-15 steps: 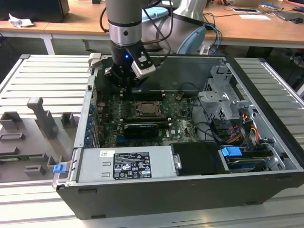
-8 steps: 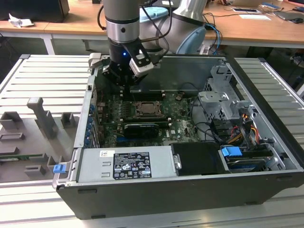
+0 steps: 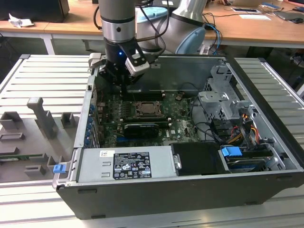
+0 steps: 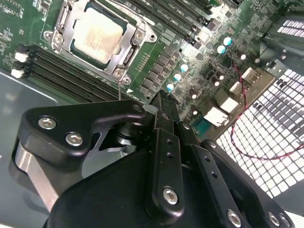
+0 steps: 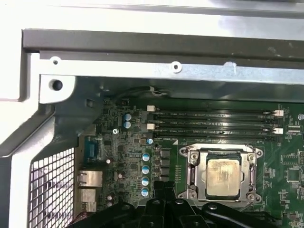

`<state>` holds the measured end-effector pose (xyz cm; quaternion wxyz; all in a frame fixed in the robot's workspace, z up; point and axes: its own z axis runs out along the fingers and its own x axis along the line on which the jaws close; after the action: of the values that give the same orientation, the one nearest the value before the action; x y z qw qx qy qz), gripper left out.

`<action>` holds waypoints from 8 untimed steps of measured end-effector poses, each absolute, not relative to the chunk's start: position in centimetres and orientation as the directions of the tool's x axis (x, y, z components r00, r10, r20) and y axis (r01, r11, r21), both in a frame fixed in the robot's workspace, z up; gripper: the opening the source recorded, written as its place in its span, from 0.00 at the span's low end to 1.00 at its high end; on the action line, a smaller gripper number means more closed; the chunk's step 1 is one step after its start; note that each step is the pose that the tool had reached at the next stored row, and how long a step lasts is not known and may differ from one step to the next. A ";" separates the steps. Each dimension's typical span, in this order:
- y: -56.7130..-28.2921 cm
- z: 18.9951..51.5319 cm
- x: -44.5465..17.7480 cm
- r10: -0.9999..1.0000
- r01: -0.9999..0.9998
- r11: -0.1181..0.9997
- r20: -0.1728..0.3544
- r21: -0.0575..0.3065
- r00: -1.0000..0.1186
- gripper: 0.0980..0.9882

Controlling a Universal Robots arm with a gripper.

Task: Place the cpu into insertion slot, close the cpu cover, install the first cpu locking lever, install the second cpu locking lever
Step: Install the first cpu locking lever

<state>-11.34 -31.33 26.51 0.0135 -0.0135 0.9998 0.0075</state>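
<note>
The cpu (image 5: 222, 175), a pale silver-beige square, lies flat in the insertion slot, which is hidden under it. The cpu cover (image 5: 223, 152) lies down around the chip as a silver frame, and the chip's face shows through its window. In the second wrist view the cpu (image 4: 97, 34) and cover (image 4: 135, 37) sit beyond my gripper (image 4: 161, 100), whose fingers meet at the tip with nothing between them. A thin metal rod (image 4: 119, 89) stands up from the socket's near corner, close to the fingertips. In the exterior view my gripper (image 3: 124, 87) hangs above the board, just behind the socket (image 3: 148, 109).
Long black memory slots (image 5: 213, 123) run beside the socket. A black card (image 3: 138, 129) lies in front of it. The case's rear wall (image 5: 156, 71) and perforated panel (image 5: 50, 185) are close by. A silver power supply (image 3: 126, 164) and drive cage (image 3: 223, 102) fill the case's front and right.
</note>
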 end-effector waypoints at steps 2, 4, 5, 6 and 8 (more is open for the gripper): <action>-30.8 26.5 -11.4 -0.028 -0.028 0.999 -0.027 0.015 -0.999 0.01; -30.3 26.5 -11.4 -0.028 -0.028 0.999 -0.027 0.015 -0.999 0.01; -30.0 26.5 -11.4 -0.028 -0.028 0.999 -0.027 0.015 -0.999 0.01; -29.8 26.5 -11.4 -0.028 -0.028 0.999 -0.027 0.015 -0.999 0.01; -29.4 26.4 -11.4 -0.028 -0.028 0.999 -0.027 0.015 -0.999 0.01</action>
<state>-11.42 -29.44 26.42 0.0134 -0.0140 0.9998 0.0075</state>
